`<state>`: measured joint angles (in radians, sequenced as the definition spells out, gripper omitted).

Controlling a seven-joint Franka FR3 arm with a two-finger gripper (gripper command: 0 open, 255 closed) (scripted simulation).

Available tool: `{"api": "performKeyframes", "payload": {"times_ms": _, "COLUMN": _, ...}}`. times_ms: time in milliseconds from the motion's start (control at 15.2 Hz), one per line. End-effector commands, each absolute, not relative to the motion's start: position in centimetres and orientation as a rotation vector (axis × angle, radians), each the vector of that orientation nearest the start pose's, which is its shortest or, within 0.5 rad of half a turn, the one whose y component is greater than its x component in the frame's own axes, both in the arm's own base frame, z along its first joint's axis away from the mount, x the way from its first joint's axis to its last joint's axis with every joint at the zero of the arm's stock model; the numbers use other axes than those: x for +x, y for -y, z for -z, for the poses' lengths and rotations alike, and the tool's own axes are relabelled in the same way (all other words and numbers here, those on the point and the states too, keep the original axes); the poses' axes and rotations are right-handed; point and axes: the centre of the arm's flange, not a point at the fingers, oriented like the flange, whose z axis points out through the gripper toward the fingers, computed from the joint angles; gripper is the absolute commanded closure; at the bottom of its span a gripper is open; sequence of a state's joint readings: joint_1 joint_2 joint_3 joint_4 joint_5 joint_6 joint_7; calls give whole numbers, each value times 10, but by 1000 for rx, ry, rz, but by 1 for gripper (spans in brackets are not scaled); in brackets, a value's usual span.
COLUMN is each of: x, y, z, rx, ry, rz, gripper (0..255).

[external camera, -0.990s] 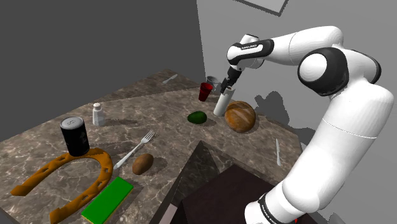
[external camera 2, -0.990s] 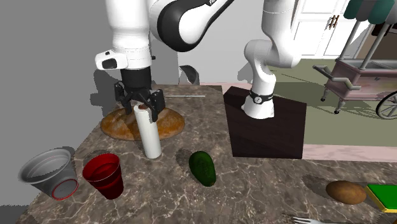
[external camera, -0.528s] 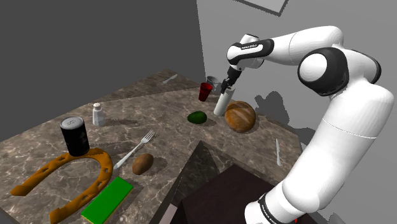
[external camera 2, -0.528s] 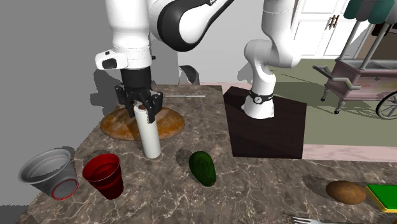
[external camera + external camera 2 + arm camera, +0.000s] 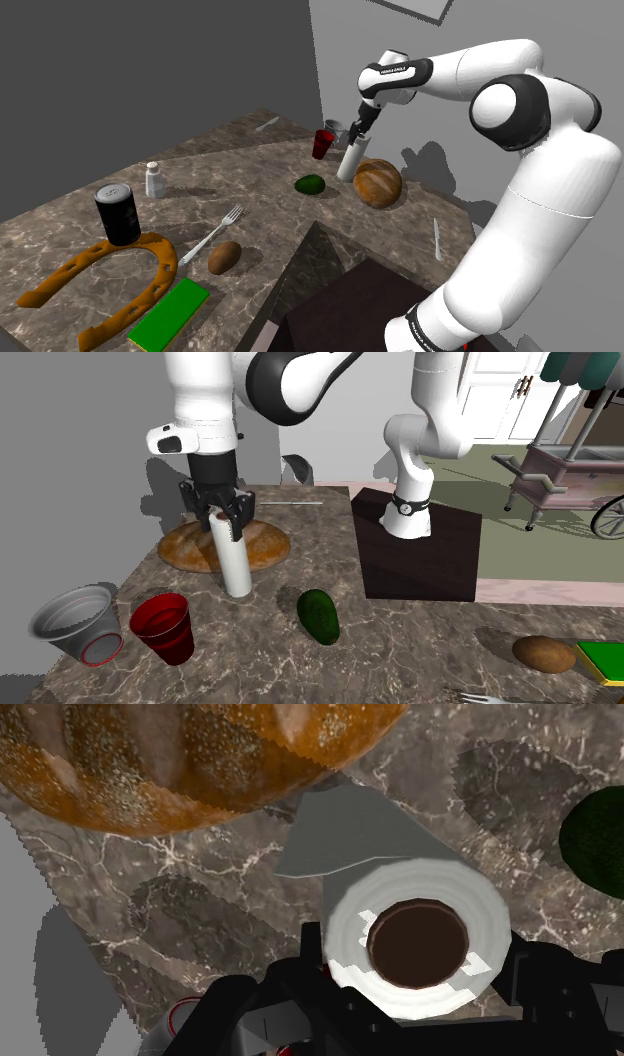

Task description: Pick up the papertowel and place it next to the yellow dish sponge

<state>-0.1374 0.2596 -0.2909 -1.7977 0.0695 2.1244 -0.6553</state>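
Note:
A white paper towel roll (image 5: 347, 161) (image 5: 234, 560) stands upright on the marble counter (image 5: 250, 200), between a round bread loaf and a dark green avocado. My black gripper (image 5: 355, 141) (image 5: 222, 522) (image 5: 417, 954) comes down from above and is shut on the roll's top end. In the wrist view its fingers clasp the white rim on both sides of the brown core (image 5: 416, 942). A flat green block (image 5: 170, 313) (image 5: 603, 658) with a yellowish edge lies at the counter's near corner in the shoulder view, far from the roll.
Close to the roll are the bread loaf (image 5: 377, 183) (image 5: 200, 547), a red cup (image 5: 323, 143) (image 5: 165, 627), a grey cup (image 5: 80, 622) and the avocado (image 5: 310, 184) (image 5: 320, 615). Farther off lie a fork (image 5: 215, 232), a potato (image 5: 224, 257), a black can (image 5: 118, 213) and a brown horseshoe shape (image 5: 100, 280).
The fingers, apart on either side of the roll's top a second ago, have closed on it. The hand and the roll have risen very slightly.

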Motion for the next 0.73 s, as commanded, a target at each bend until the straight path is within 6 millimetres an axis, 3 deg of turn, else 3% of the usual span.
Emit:
{"api": "performKeyframes", "payload": {"times_ms": 0, "x": 581, "y": 250, "z": -426, "rx": -3175, "ry": 326, "rz": 97, "gripper": 255}}
{"api": "performKeyframes", "payload": {"times_ms": 660, "x": 581, "y": 250, "z": -478, "rx": -3175, "ry": 326, "rz": 97, "gripper": 255}}
